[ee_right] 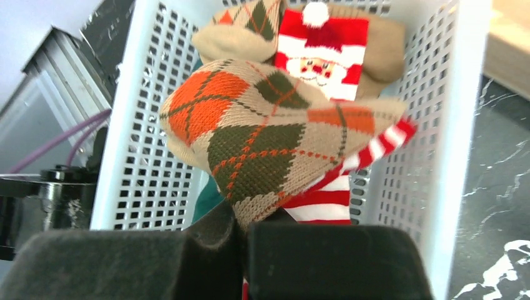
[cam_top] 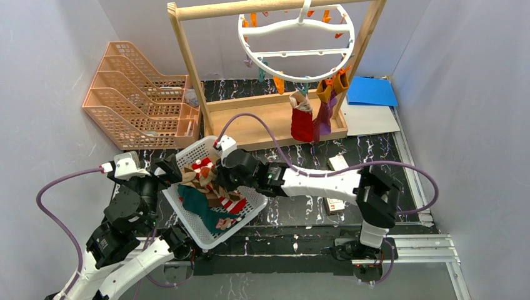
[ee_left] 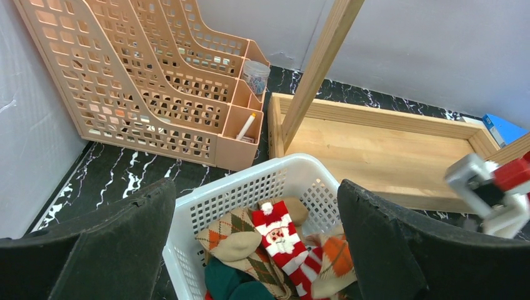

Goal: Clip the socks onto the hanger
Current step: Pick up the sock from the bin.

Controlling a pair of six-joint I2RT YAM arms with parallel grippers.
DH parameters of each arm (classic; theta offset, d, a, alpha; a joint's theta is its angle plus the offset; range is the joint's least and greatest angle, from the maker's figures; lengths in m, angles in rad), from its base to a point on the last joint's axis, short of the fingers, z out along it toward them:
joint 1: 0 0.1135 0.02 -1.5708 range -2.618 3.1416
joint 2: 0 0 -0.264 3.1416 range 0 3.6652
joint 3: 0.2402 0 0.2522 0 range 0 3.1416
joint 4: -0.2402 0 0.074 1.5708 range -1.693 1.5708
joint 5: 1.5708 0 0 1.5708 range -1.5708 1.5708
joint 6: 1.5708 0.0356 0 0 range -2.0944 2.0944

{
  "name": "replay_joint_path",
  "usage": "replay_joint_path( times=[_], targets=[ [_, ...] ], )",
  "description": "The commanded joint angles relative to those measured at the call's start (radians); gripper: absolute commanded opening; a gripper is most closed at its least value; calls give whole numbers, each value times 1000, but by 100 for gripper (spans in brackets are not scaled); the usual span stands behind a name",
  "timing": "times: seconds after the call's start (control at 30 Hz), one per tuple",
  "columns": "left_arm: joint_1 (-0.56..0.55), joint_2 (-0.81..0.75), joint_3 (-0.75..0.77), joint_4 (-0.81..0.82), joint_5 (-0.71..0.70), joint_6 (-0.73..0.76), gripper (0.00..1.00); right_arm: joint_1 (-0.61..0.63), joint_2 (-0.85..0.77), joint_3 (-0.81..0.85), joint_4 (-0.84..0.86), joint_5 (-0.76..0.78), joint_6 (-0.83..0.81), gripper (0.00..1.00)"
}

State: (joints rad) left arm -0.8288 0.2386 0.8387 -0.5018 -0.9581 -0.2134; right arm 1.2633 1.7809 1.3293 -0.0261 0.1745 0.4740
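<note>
1. Black marble table (cam_top: 300, 215), grey-white walls on three sides.
2. Far left: peach file rack (cam_top: 134, 94) against the wall, not part of the job.
3. Left gripper (ee_left: 256, 190) hovers at the basket's left corner, fingers wide apart, holding nothing.
4. White mesh basket (ee_right: 450, 125) sits between the arms. Loose socks lie heaped in it: teal sock (cam_top: 199, 203), Santa sock (ee_right: 322, 59), striped sock (ee_right: 325, 200).
5. Right gripper (ee_right: 240, 234) is over the basket, fingers pressed together on one edge of the argyle sock (ee_right: 262, 137). That sock is lifted just clear of the heap and folds over itself.
6. Handling, as judged: knit fabric, very light, limp, not slippery, not fragile. It will droop and swing from a single pinch. Best hold is close to the cuff edge, leaving a free lip for a clip to bite. Cannot tell which end is pinched.
7. Right of centre, at the back: hanger (cam_top: 299, 53) hooked on the wooden frame (cam_top: 187, 56), with an orange clip (cam_top: 279, 83) hanging free.
8. Red sock (cam_top: 302, 122) and maroon sock (cam_top: 325, 115) already hang from the hanger, side by side.
9. Far right: blue sheet (cam_top: 372, 90) flat on the table.
</note>
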Motion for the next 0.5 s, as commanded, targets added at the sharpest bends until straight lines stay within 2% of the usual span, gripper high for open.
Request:
replay_joint_path(
  times=[0.0, 0.13, 0.23, 0.4, 0.47],
  targets=[
    [-3, 1, -9, 5, -12, -19, 98, -5, -45, -25, 31, 65, -6, 1],
    [-3, 2, -12, 6, -7, -25, 98, -5, -31, -24, 43, -4, -2, 1],
    [-3, 2, -10, 4, -7, -26, 98, -6, -31, -24, 100, -116, -18, 1],
    [-3, 2, -8, 4, -9, -24, 98, -5, -5, 41, 186, -403, -35, 1],
    [-3, 3, -7, 4, -6, -24, 98, 3, 29, 94, 171, -436, -36, 1]
  ],
)
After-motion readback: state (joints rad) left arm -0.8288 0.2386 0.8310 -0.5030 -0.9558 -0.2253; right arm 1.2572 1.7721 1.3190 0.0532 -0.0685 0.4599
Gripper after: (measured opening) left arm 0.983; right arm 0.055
